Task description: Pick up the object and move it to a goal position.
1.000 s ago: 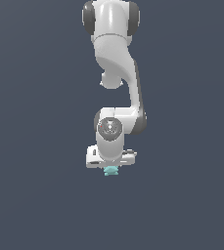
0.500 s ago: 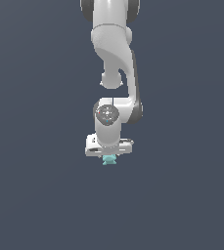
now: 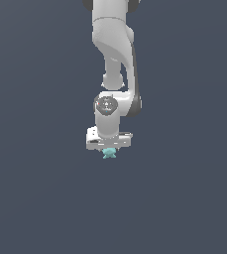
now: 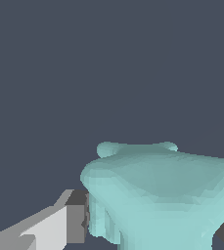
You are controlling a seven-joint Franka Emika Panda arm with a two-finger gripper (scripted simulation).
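Note:
The object [image 3: 109, 153] is a small pale teal lumpy blob with little nubs. It hangs just under the white gripper [image 3: 109, 149], between its fingers, at the middle of the exterior view. In the wrist view the object [image 4: 157, 185] fills the space between the two fingers [image 4: 68, 220], which press against its sides. The gripper [image 4: 152, 227] is shut on it. The fingers are hidden behind the hand in the exterior view.
The white Panda arm [image 3: 116, 54] rises above the gripper to the top of the exterior view. All around is a plain dark grey-blue surface [image 3: 35, 188] with no other object and no goal marker in sight.
The gripper with the teal object in it has moved up in the exterior view, and very slightly to that view's left. The grip has stayed the same.

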